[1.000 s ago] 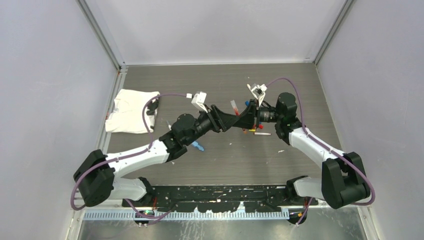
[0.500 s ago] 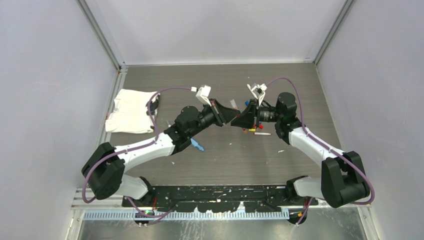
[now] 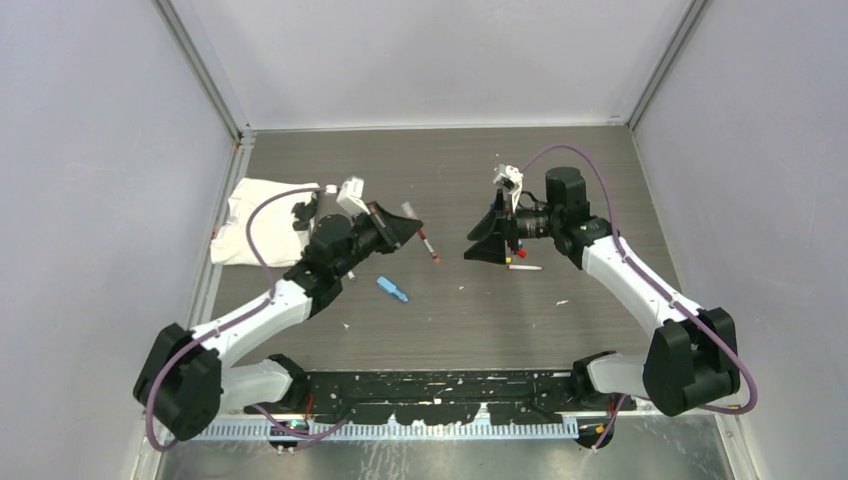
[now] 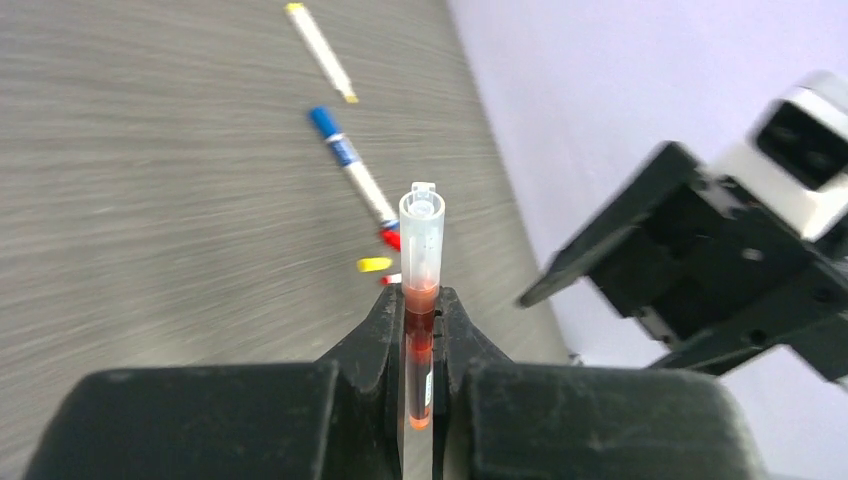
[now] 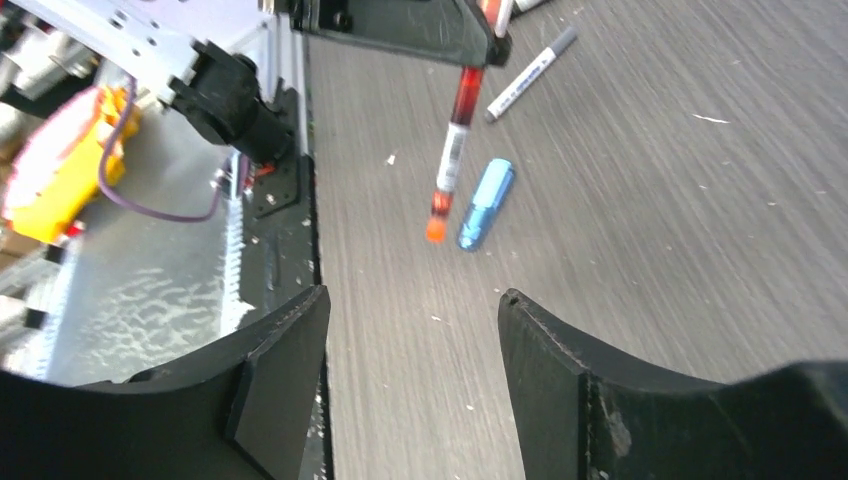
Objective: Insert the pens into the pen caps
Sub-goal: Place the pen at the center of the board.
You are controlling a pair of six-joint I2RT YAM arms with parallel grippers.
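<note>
Red-tipped and white-barrelled, the red pen point(image 3: 424, 240) now hangs from the left fingers point(image 3: 403, 226) alone. They pinch it tight around its red section, with its pale translucent end pointing outward. A second ago both arms met over mid-bench with the pen between them. Since then the left arm has swung back toward the white cloth point(image 3: 255, 222), taking the pen along. The right fingers point(image 3: 483, 238) have let go and stand wide with nothing between them. Near the pen a light-blue oblong piece point(image 3: 392, 289) lies on the bench point(image 3: 520, 330), which is dark grey with a wood grain. Loose pens point(image 3: 522, 267) and a yellow cap point(image 4: 374, 264) lie by the right arm. Pale lilac walls point(image 3: 430, 60) close three sides.
</note>
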